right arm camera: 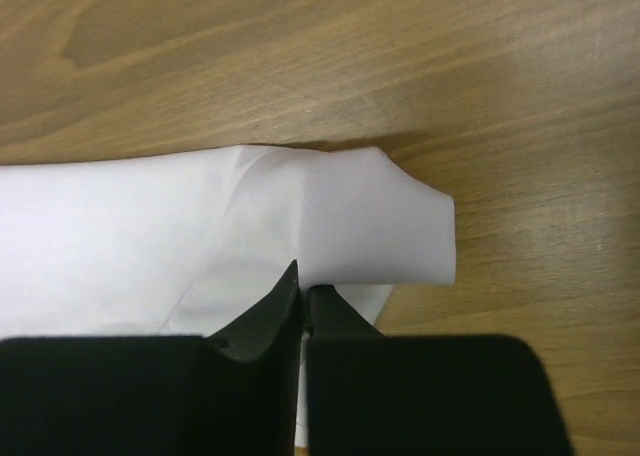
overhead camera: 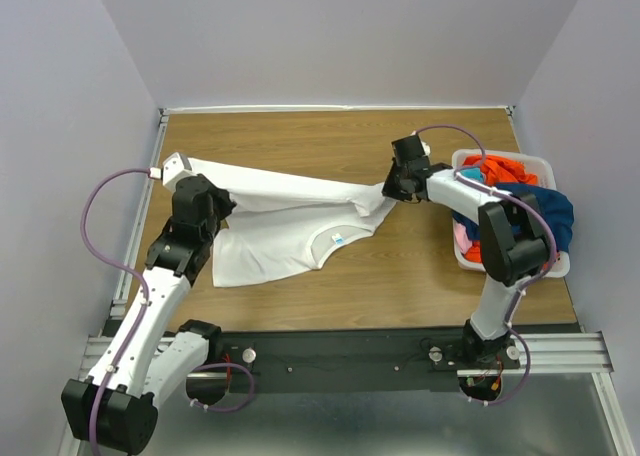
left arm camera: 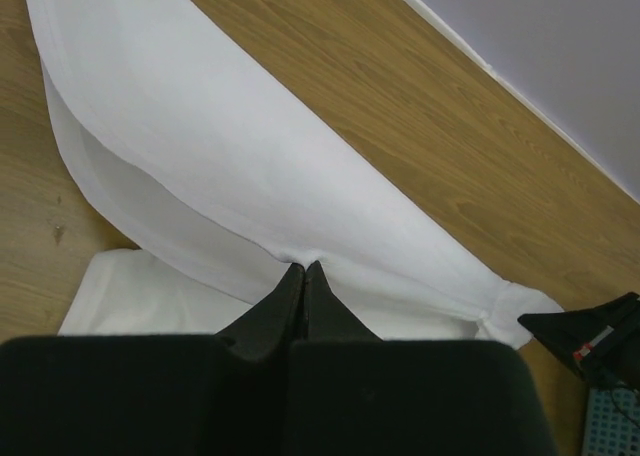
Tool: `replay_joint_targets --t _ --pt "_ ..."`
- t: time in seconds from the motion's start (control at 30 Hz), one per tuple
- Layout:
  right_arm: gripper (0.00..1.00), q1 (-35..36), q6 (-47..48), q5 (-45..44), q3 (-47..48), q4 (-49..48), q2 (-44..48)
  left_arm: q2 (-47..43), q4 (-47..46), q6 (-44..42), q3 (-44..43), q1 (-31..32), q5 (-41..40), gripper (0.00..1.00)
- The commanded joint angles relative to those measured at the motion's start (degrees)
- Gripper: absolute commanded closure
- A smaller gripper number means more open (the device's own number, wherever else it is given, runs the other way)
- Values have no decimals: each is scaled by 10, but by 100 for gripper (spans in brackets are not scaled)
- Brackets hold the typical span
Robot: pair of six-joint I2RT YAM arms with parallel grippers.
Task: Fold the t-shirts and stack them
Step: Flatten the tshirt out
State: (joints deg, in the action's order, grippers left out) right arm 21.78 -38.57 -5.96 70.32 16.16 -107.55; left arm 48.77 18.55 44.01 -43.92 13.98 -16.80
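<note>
A white t-shirt point(overhead camera: 285, 221) with a small blue neck label point(overhead camera: 338, 239) lies across the left and middle of the table. My left gripper point(overhead camera: 215, 208) is shut on its left part; the left wrist view shows the cloth point(left arm camera: 250, 166) pinched at the fingertips point(left arm camera: 290, 281). My right gripper point(overhead camera: 395, 188) is shut on the shirt's right end, a sleeve point(right arm camera: 375, 221) seen folded over in the right wrist view. The cloth is stretched between both grippers. Orange point(overhead camera: 495, 168), dark blue point(overhead camera: 550, 216) and pink point(overhead camera: 461, 238) shirts are heaped at the right.
A white plastic bin point(overhead camera: 505, 159) at the table's right edge holds the coloured shirts. Bare wooden table point(overhead camera: 330, 136) lies behind and in front of the white shirt. Walls close in on the left, back and right.
</note>
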Motion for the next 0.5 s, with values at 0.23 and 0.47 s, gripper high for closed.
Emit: replay_joint_targets --t 0.23,0.47 --pt "98 0 76 50 77 10 282 -85 -75 -28 -184 -9 -89 100" --pt "99 12 101 97 207 61 419 -134 -143 -76 -309 -8 -66 100"
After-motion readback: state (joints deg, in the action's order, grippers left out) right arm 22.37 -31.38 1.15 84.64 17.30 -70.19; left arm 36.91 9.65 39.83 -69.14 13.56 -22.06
